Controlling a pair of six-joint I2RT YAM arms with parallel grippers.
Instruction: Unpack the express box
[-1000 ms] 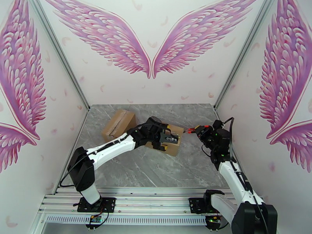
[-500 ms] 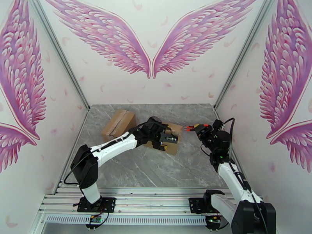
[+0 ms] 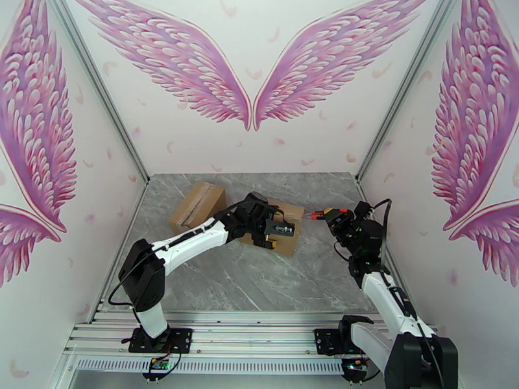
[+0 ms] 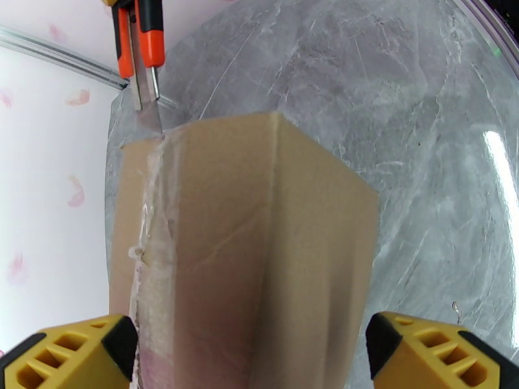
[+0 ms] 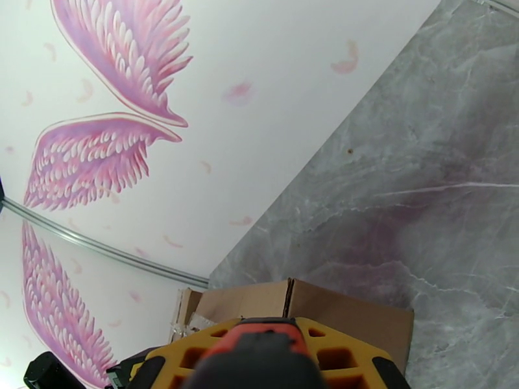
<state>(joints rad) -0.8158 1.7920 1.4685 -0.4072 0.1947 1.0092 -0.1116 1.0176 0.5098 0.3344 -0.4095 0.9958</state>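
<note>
The brown express box (image 3: 289,236) lies mid-table with a clear taped seam (image 4: 152,241) along its top. My left gripper (image 3: 277,229) straddles it, and its yellow fingers (image 4: 71,354) press the two sides, so it is shut on the box (image 4: 259,254). My right gripper (image 3: 334,215) is shut on an orange utility knife (image 3: 316,215). The knife's blade (image 4: 150,111) touches the far end of the taped seam. In the right wrist view, the knife handle (image 5: 259,348) sits between the fingers, above the box (image 5: 337,312).
A second closed cardboard box (image 3: 198,205) sits at the back left of the grey marble table (image 3: 259,280). Pink-winged walls close in the back and both sides. Open table lies in front of the boxes.
The left gripper and the box have shifted slightly toward the back. The right gripper has brought the knife a little up and in toward the box's far edge.
</note>
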